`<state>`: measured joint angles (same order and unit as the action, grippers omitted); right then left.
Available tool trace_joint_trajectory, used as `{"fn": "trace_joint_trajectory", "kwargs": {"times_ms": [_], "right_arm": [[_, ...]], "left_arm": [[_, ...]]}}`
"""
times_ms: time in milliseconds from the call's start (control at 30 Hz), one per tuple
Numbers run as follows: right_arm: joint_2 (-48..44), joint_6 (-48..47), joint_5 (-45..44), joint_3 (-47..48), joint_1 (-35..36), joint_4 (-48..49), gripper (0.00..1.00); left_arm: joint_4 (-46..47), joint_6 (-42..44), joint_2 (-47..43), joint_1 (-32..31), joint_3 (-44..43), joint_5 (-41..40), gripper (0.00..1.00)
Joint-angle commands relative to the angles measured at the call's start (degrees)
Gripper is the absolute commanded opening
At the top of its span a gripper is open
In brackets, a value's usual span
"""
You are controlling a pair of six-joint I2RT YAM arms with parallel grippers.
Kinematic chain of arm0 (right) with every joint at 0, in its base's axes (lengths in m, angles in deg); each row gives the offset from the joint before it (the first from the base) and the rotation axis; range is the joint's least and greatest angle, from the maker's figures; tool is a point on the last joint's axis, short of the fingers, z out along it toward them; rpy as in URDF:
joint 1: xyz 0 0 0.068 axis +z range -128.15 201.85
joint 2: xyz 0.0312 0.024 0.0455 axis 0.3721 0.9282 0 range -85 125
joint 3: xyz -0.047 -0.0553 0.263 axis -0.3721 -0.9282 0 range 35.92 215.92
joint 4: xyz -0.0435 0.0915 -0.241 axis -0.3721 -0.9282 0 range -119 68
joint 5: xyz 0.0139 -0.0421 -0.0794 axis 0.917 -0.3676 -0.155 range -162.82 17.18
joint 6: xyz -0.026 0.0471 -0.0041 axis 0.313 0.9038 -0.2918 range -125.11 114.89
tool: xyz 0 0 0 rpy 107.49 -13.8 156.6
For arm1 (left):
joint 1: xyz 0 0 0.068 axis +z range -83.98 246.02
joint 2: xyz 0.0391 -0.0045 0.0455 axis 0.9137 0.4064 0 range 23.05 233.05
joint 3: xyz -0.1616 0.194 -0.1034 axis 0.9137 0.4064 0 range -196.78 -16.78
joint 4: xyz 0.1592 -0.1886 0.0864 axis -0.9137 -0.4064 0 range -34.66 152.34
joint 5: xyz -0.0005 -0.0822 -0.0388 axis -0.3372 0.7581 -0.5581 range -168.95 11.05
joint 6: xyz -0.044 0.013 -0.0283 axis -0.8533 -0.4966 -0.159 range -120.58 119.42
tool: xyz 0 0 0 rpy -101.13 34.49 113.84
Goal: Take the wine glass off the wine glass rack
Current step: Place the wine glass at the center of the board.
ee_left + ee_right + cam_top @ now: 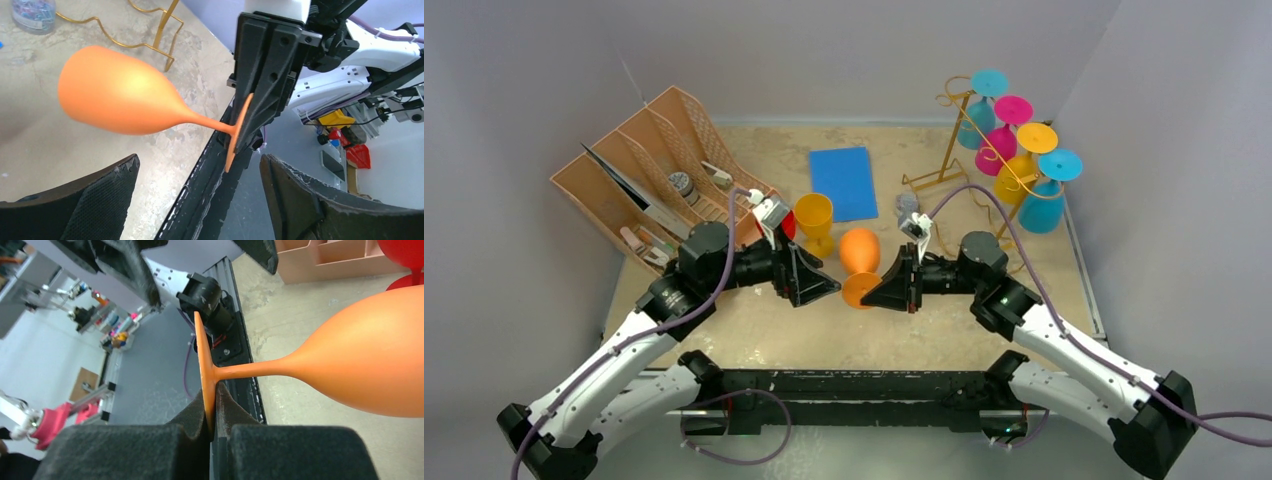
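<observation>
My right gripper is shut on the round foot of an orange wine glass and holds it on its side above the table, bowl pointing away. In the right wrist view the foot is pinched between the pads and the bowl is at the right. My left gripper is open and empty, its tips facing the glass's foot, a little apart from it. In the left wrist view the glass lies ahead between the spread fingers. The gold wire rack stands at the back right with several glasses hanging.
A yellow glass stands upright mid-table, a red glass beside it behind my left wrist. A brown slotted organizer is at the back left. A blue pad and a small jar lie behind the glass.
</observation>
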<state>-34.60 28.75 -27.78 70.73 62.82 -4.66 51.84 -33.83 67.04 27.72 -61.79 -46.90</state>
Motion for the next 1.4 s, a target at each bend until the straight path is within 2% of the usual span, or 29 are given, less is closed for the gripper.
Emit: {"fn": "trace_joint_trajectory", "kwargs": {"times_ms": [0,67,167,367,567,733,833,967,1100,1367], "right_arm": [[-4.0,-11.2,4.1,2.2,0.1,-3.9,0.00],[-5.7,-14.7,5.0,1.6,0.1,-4.9,0.00],[-7.9,-22.0,7.4,-0.2,0.1,-3.7,0.00],[-11.7,-47.0,12.4,-2.7,0.1,-10.4,0.00],[-12.1,-66.9,13.3,-1.1,0.1,-24.6,0.00],[-12.8,-80.8,21.5,-0.6,0.1,-33.0,0.00],[-12.1,-85.1,22.6,0.6,0.1,-36.8,0.00],[-10.3,-92.7,23.1,3.9,0.1,-46.5,0.00],[-10.0,-94.0,23.4,4.1,0.1,-47.4,0.00],[-9.1,-94.9,24.8,4.2,0.1,-47.3,0.00]], "left_arm": [[-8.8,4.3,-1.5,-0.2,-5.6,-3.7,0.89],[-12.0,4.9,-2.5,-0.2,-6.9,-7.6,0.89],[-12.3,6.1,-4.7,-0.2,-6.7,-12.2,0.95],[-19.7,11.1,-0.2,-0.1,-14.6,-14.7,0.98],[-20.3,13.5,2.3,0.0,-17.1,-13.6,0.99],[-19.1,15.1,4.7,0.1,-18.2,-8.3,1.00],[-18.7,15.0,7.0,0.2,-19.2,-4.4,1.00],[-15.9,13.1,8.7,0.4,-19.5,2.6,0.99],[-14.9,13.1,9.8,0.5,-19.7,9.0,0.97],[-10.0,11.2,11.4,0.5,-18.4,20.9,0.79]]}}
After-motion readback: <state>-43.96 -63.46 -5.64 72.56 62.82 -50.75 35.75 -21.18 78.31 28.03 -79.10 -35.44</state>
